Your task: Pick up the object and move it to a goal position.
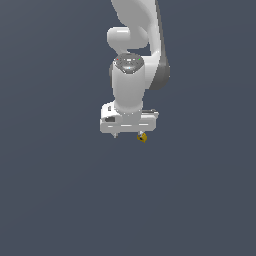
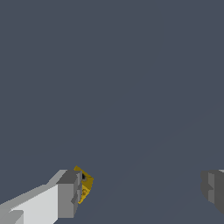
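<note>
Object (image 2: 84,184) — partly hidden behind one fingertip (image 2: 70,194) — touches it; gripper (image 2: 142,190) spread wide, grasping nothing.

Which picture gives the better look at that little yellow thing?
The wrist view: the yellow piece appears larger, dark spots visible, against one finger. In the exterior view it is only a speck under the open gripper.

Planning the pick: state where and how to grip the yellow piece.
Grip the yellow piece across its flat opposite faces, coming straight down so it sits midway. The gripper is open wide, and the piece lies against one finger, off-centre, so shifting sideways first seems wise.
</note>
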